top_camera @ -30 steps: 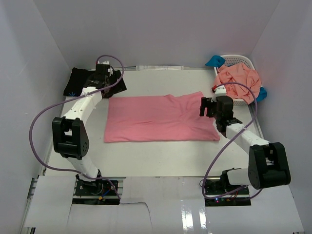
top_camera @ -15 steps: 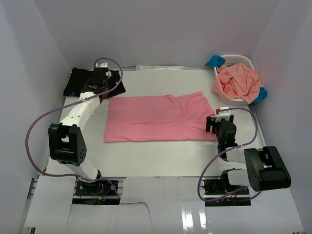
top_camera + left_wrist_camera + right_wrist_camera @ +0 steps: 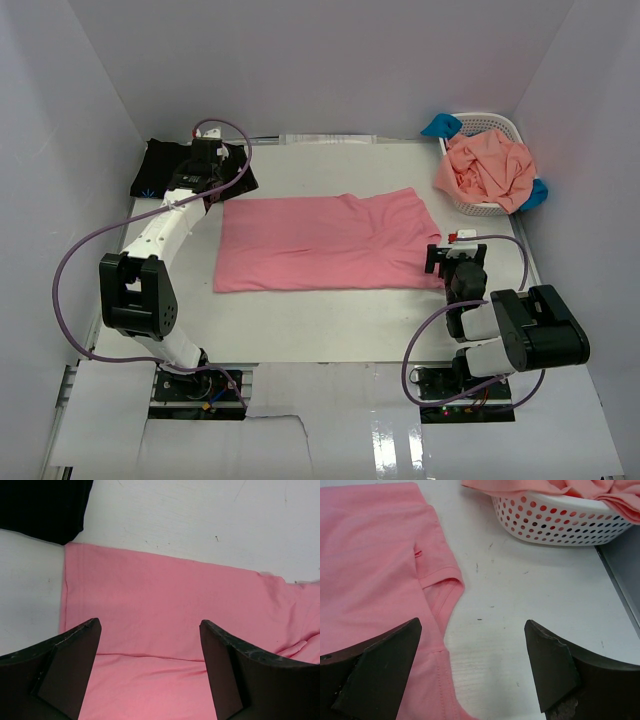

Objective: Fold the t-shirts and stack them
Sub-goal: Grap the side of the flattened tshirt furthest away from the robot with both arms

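Note:
A rose-pink t-shirt (image 3: 325, 243) lies flat in the middle of the table, folded lengthwise. My left gripper (image 3: 207, 160) hovers open and empty above its far left corner; the left wrist view shows the pink cloth (image 3: 165, 610) between the open fingers (image 3: 150, 625). A folded black t-shirt (image 3: 160, 165) lies at the far left and shows in the left wrist view (image 3: 42, 505). My right gripper (image 3: 455, 258) is open and empty beside the pink shirt's near right corner; its sleeve (image 3: 437, 580) lies just left of my gripper (image 3: 472, 622). Salmon-orange (image 3: 490, 165) and bright blue (image 3: 440, 125) shirts sit in the basket.
The white lattice basket (image 3: 497, 122) stands at the far right corner and shows in the right wrist view (image 3: 560, 525). White walls close in the table on three sides. The table's right edge (image 3: 620, 580) runs close to the right gripper.
My right arm has drawn back toward the near edge, from the pink shirt's far right part to its near right corner. My left arm shifted slightly at first, then stayed still.

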You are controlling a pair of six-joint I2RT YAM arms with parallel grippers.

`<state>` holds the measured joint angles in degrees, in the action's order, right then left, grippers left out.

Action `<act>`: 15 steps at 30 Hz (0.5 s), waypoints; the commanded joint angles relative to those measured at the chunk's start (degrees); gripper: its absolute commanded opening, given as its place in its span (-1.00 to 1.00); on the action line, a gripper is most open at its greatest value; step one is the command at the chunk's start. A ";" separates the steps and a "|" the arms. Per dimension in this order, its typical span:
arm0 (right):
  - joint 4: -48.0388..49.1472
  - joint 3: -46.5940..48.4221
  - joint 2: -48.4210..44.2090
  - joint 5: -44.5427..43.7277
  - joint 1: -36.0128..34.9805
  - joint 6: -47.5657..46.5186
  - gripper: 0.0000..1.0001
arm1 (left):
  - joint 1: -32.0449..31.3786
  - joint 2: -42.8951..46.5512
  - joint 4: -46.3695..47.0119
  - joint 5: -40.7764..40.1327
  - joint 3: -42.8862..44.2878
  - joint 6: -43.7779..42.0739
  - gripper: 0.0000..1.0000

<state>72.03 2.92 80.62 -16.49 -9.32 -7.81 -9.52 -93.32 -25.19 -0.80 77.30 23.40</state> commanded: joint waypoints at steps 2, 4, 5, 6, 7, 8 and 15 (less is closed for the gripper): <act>6.80 0.60 0.24 -6.01 0.36 2.28 0.80 | 0.03 1.91 0.67 0.62 -0.04 -0.02 0.82; 7.34 0.68 0.33 -6.01 0.36 2.19 0.80 | -0.06 1.74 0.14 0.18 0.05 -0.19 0.82; 7.07 0.69 0.33 -5.92 0.36 2.28 0.80 | -0.06 1.74 0.14 0.10 0.13 -0.19 0.82; 7.33 0.69 0.41 -6.01 0.36 2.19 0.80 | 0.03 1.74 0.05 0.09 0.13 -0.19 0.82; 7.25 0.69 0.42 -5.92 0.36 2.19 0.80 | -0.06 1.74 0.14 0.09 0.22 -0.28 0.82; 7.25 0.69 0.42 -6.01 0.36 2.19 0.80 | -0.06 1.82 0.05 0.01 0.14 -0.28 0.82; 7.25 0.69 0.42 -5.92 0.36 2.28 0.80 | 0.03 -0.11 -0.21 0.62 0.92 -0.11 0.82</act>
<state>72.60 2.92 80.73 -20.91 -9.10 -6.13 -9.52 -93.56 -25.26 -0.82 77.30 23.40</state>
